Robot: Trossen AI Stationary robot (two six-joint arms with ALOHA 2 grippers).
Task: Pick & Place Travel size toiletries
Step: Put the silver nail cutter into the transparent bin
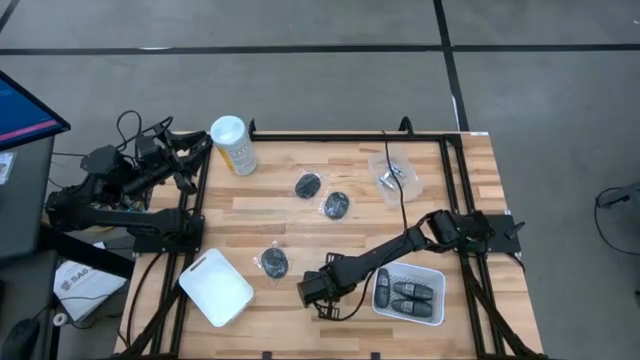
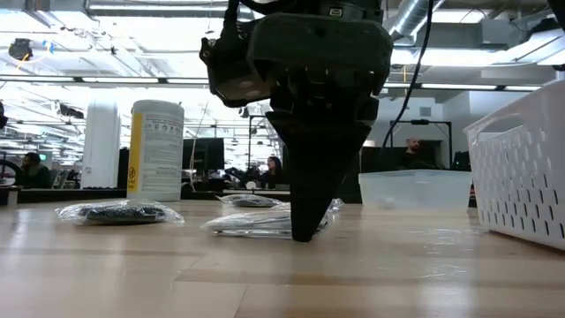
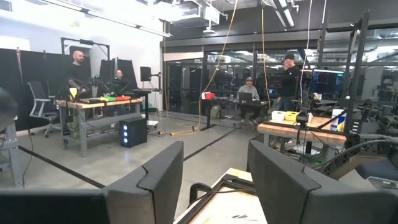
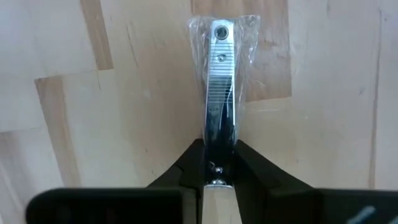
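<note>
A shiny silver nail clipper (image 4: pixel 219 93) sealed in a clear packet lies flat on the wooden table (image 1: pixel 300 230). My right gripper (image 4: pixel 219 180) stands over it near the table's near edge (image 1: pixel 316 290), shut on its end. Three dark round discs in clear bags lie on the table (image 1: pixel 307 185) (image 1: pixel 337 205) (image 1: pixel 273 262). Bagged silver pieces (image 1: pixel 395 178) lie toward the far edge. Dark grey capsules (image 1: pixel 408 293) rest in a white basket (image 1: pixel 432 310). My left gripper (image 3: pixel 214 180) is open, parked off the table's left side (image 1: pixel 130 175). My right gripper pinches the nail clipper's near end (image 4: pixel 217 158) between its two fingers (image 4: pixel 186 169), through the clear packet. The fingers come from above, pointing down, and lie along the clipper's length. The clipper lies flat on the table (image 2: pixel 256 225), with its far end stretching away from the fingers.
A white canister with a yellow stripe on its label stands at the far left corner. A white rectangular tray (image 1: pixel 215 287) sits at the near left. The white basket stands just right of my right gripper. People and benches show in the room beyond.
</note>
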